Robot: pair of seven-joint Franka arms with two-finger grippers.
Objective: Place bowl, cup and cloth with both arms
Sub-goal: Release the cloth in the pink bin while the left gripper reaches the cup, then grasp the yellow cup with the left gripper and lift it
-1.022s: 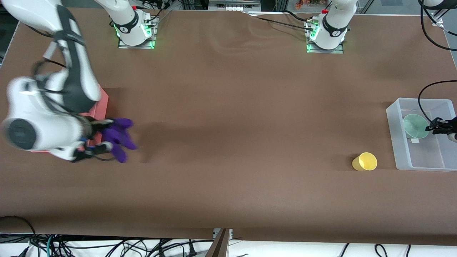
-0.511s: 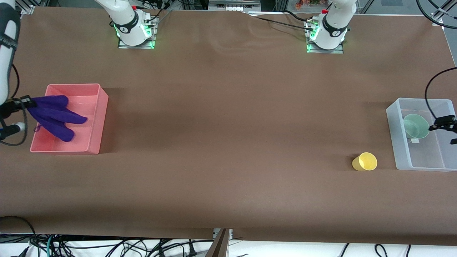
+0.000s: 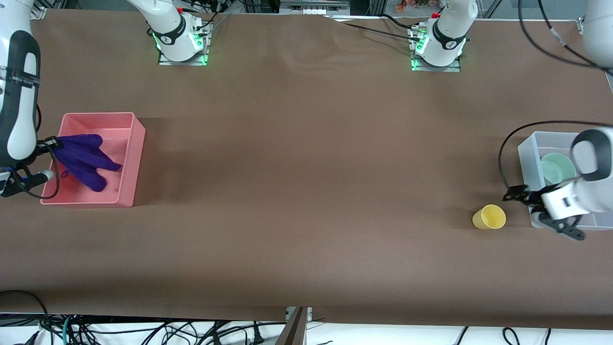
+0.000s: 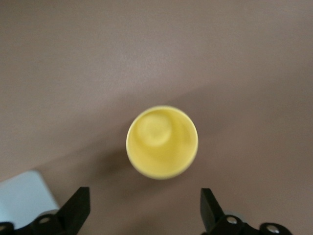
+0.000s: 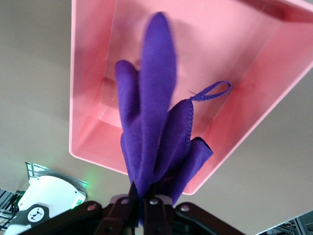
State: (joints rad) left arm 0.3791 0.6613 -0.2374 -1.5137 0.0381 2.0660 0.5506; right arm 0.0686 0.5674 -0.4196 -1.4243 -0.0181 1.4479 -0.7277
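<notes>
While right gripper (image 5: 144, 200) stays pinched on the limp purple cloth (image 3: 84, 158) over the pink bin (image 3: 136, 143), left gripper (image 4: 144, 213), jaws wide, should straddle the light, rigid, slick yellow cup (image 4: 162, 142) mid-wall.

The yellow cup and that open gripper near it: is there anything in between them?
No. In the front view only bare brown table separates the cup from the left gripper; the left wrist view shows the same.

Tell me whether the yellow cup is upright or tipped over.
Upright. The cup stands on the brown table with its round mouth facing up; the left wrist view looks straight down into it and sees its bottom.
</notes>
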